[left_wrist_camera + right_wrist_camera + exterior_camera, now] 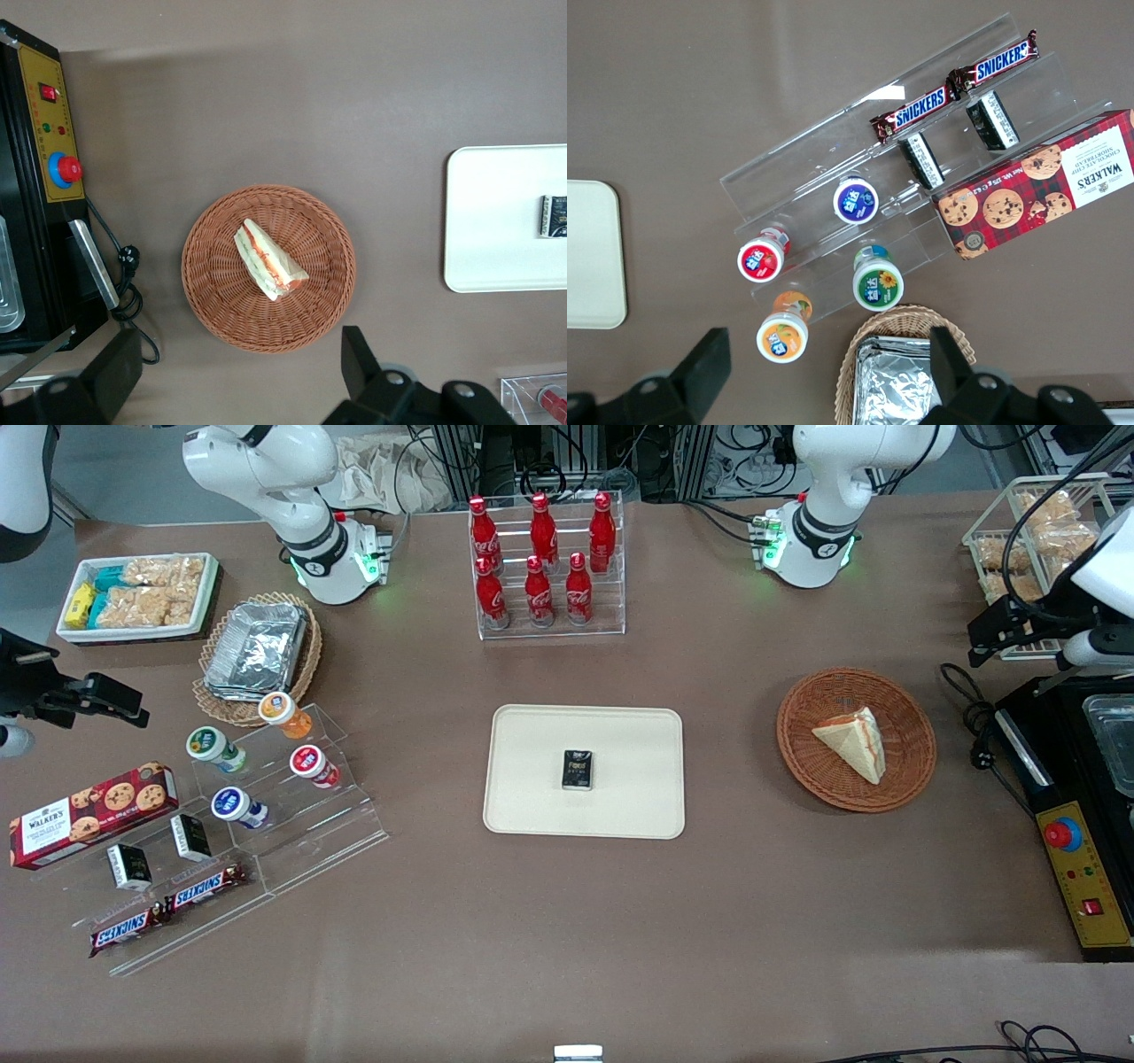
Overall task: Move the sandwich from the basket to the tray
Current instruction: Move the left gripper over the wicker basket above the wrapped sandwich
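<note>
Sandwich (852, 742) flat in basket (912, 775), filling edge toward gripper (239, 372)

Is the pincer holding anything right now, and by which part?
Nothing. The pincer hangs open off to the side of the reddish-brown woven basket, where the wrapped triangular sandwich lies untouched.

Pincer (239, 376) raised, fingers wide apart

A broad desk (549, 939) covered in plain brown cloth filled nearly the whole scene, evenly lit with only soft shadows. Above its farthest edge ran a strip of grey floor (115, 460) with metal frame legs (461, 452), tangled black cables (753, 447) and a crumpled pale cloth (381, 474).
</note>
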Controlling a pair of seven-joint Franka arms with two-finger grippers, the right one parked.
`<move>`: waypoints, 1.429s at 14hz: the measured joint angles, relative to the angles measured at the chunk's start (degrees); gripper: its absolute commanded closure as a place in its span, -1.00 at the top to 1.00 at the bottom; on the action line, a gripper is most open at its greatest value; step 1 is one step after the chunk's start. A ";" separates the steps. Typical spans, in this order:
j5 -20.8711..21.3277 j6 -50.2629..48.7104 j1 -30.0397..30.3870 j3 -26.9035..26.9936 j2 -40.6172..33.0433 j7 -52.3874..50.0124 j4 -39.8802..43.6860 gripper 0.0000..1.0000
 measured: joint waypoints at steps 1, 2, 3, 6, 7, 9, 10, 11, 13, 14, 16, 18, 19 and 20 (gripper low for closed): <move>-0.01 -0.07 0.00 0.19 0.10 -0.07 0.00 1.00; -0.02 -0.21 0.00 0.25 0.29 -0.43 0.00 1.00; -0.02 -0.25 0.00 0.26 0.65 -1.27 0.00 1.00; -0.18 -0.44 0.01 0.71 2.05 -5.43 -0.03 1.00; -0.72 -0.57 0.01 0.95 2.75 -8.03 -0.10 1.00; -2.87 -0.58 0.00 1.41 4.10 -14.26 -0.61 1.00; -3.41 -0.57 0.01 1.75 4.66 -17.81 -1.20 1.00; -3.68 -0.42 0.02 2.10 5.03 -22.19 -2.06 1.00; -3.72 1.47 0.03 2.42 5.34 -31.58 -4.48 1.00; -3.61 3.60 0.02 2.44 5.32 -34.55 -6.42 1.00; -3.28 9.63 0.03 2.46 4.85 -37.33 -12.21 1.00; -3.13 16.03 0.03 2.57 3.64 -39.13 -19.31 1.00; -3.09 18.98 0.03 2.59 3.00 -40.29 -22.82 1.00; -3.09 21.83 0.03 2.59 2.51 -41.58 -26.00 1.00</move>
